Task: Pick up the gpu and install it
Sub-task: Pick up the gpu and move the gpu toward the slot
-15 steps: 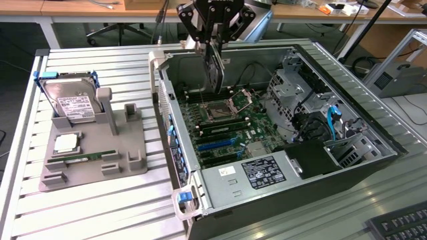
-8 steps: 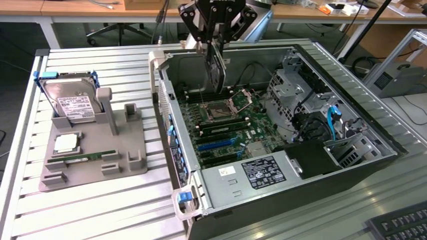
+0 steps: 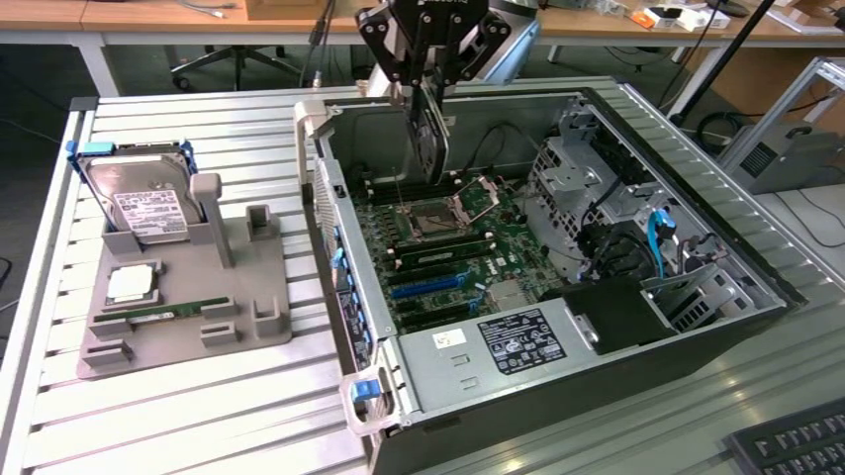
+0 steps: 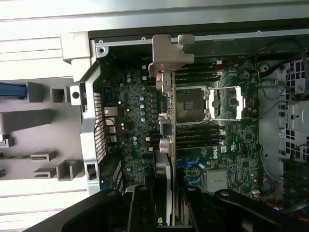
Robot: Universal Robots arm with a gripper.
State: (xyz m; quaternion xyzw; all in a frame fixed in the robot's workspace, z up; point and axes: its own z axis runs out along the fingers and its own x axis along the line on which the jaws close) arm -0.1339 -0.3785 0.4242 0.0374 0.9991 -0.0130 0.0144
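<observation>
Slatted metal bench (image 3: pixel 198 416). Open PC case (image 3: pixel 315 158) lies on its side, motherboard (image 3: pixel 436 247) facing up. Gripper (image 3: pixel 425 87) pinches the gpu (image 3: pixel 430 143) above the board.

Judgement: keep card plumb, square to slots, clear of walls.

Card hangs edge-on, long axis apparently near horizontal, silver bracket (image 4: pixel 171 48) farthest from gripper.

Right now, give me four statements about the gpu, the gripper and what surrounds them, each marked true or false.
1. The gripper holds the gpu on edge over the open computer case. True.
2. The gpu is seated in the motherboard. False: it hangs above the board, in the gripper.
3. The hard drive stands in the grey fixture. True.
4. The keyboard lies on the grey fixture. False: it is at the exterior view's lower right, beyond the case.
</observation>
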